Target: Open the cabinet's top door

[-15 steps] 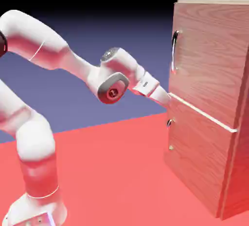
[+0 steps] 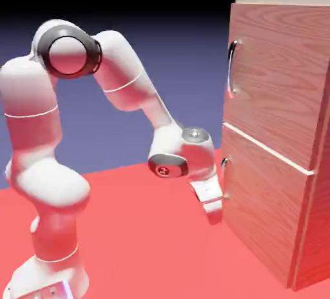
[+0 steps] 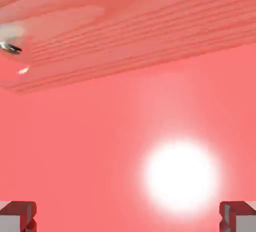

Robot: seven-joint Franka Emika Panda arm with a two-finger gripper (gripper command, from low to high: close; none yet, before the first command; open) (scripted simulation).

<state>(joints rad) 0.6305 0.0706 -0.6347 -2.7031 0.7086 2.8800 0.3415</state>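
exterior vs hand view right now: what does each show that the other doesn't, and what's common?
Exterior only: the whole arm, the cabinet at full height, the top door with its vertical silver bar handle, and the gripper low beside the lower door, well below that handle.

Hand only: both finger tips set wide apart with nothing between them, and a bright glare spot on the red table.

Both: reddish wood grain of the cabinet, the red table, and a small metal knob on the lower door.
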